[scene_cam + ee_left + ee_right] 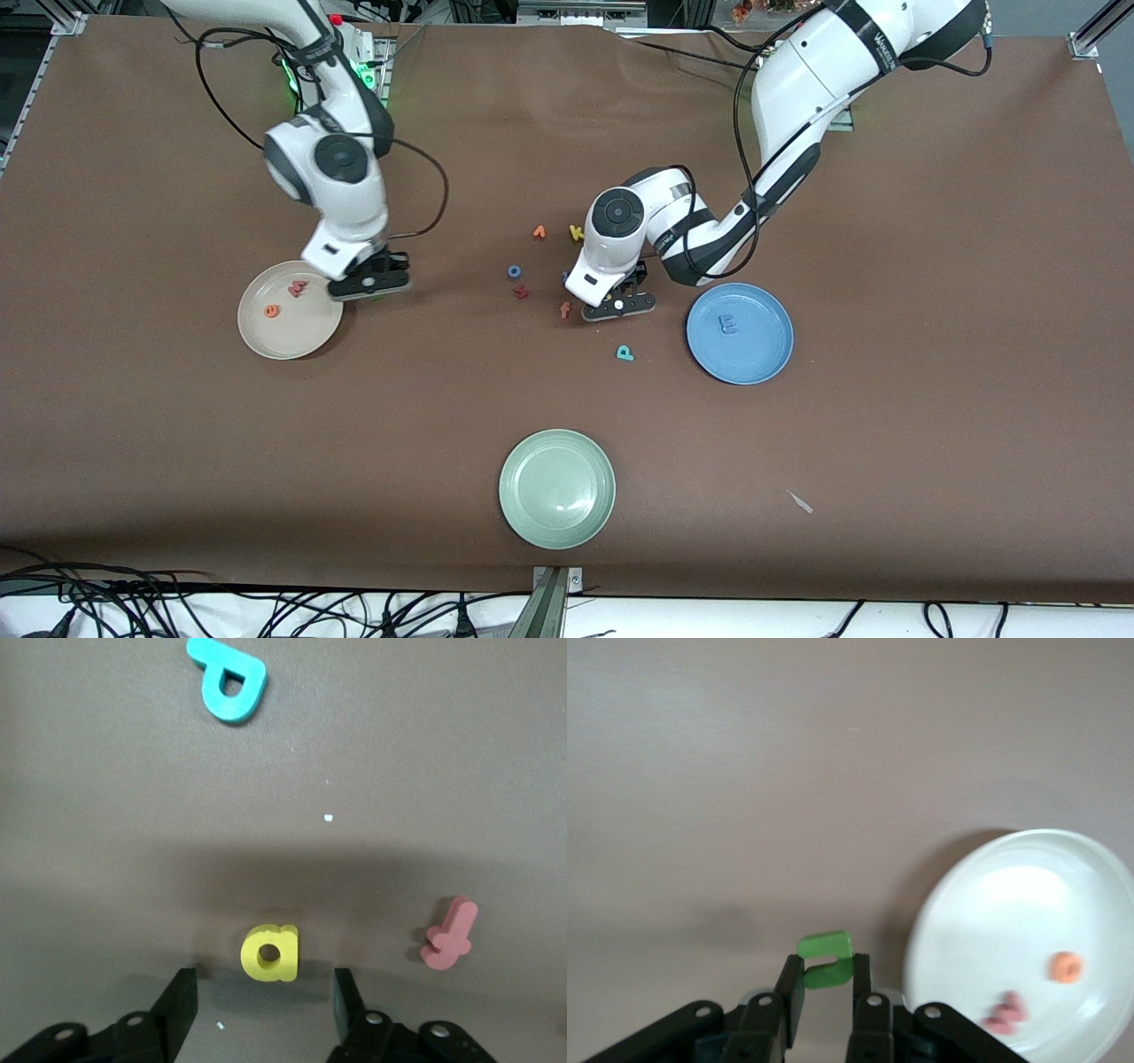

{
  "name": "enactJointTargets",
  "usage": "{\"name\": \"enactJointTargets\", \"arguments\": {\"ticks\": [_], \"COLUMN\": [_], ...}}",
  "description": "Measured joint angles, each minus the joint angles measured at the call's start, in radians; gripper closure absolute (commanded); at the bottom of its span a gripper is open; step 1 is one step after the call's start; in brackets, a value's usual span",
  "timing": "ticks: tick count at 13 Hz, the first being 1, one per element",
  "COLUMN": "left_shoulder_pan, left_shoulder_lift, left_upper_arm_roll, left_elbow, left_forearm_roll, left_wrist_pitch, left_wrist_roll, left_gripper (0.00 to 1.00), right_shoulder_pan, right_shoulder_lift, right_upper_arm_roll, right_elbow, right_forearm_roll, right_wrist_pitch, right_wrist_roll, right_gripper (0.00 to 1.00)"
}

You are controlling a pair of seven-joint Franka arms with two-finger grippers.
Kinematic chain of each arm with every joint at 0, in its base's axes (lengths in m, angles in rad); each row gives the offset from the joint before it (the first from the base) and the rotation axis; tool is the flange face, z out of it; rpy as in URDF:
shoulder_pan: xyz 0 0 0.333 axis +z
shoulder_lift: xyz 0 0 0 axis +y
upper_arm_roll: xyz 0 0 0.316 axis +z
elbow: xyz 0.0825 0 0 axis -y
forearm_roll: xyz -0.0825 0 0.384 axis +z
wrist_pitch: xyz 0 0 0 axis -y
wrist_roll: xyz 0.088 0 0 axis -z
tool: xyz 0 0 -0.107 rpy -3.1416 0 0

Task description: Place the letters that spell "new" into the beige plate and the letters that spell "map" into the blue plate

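Left wrist view: red-orange f (449, 935) beside yellow a (270, 952).

E (271, 310) & w (298, 288) in beige plate (266, 341); m (727, 325) in blue plate (757, 363).

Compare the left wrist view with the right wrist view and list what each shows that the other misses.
Only the left wrist view: the left tool, fingers apart on either side of the yellow a, plus the teal p and a red-orange f.
Only the right wrist view: the right tool shut on the green n, beside the beige plate holding the orange e and pinkish-red w.
Both: brown tabletop.
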Motion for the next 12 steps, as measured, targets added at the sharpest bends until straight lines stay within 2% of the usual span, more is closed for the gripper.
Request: {"name": "enactJointTargets", "arguments": {"ticks": [2,3,4,6,7,12], "left_shoulder_pan": [0.000,0.000,0.000,0.000,0.000,0.000], "left_shoulder_lift": [0.001,0.001,0.001,0.001,0.001,0.001], "left_upper_arm_roll": [0.002,0.003,0.005,0.010,0.011,0.013], "left_elbow": [0.000,0.001,0.001,0.003,0.004,0.007], "left_forearm_roll": [0.000,0.000,0.000,0.000,0.000,0.006], "left_wrist_pitch": [0.001,0.001,0.001,0.002,0.002,0.002], "left_wrist_roll": [-0.001,-0.001,-0.001,0.000,0.000,0.000], "left_gripper": [0.60,0.62,0.64,0.69,0.73,0.89], "right_shoulder_pan": [-0.005,-0.010,-0.013,-0.012,-0.012,-0.008], "right_shoulder_lift": [-0.020,-0.020,-0.019,-0.014,-0.013,-0.020], "right_upper_arm_roll": [-0.101,-0.136,-0.162,-0.190,-0.194,-0.193], "right_elbow": [0.000,-0.002,-0.008,-0.018,-0.020,0.008], "right_forearm_roll": [0.135,0.171,0.183,0.186,0.187,0.243], "right_wrist_pitch": [-0.003,-0.004,-0.004,-0.003,-0.002,-0.015], "right_wrist_roll": [-0.263,-0.348,-0.392,-0.423,-0.424,-0.424], "right_gripper": [0.89,0.84,0.74,0.13,0.00,0.00]}}
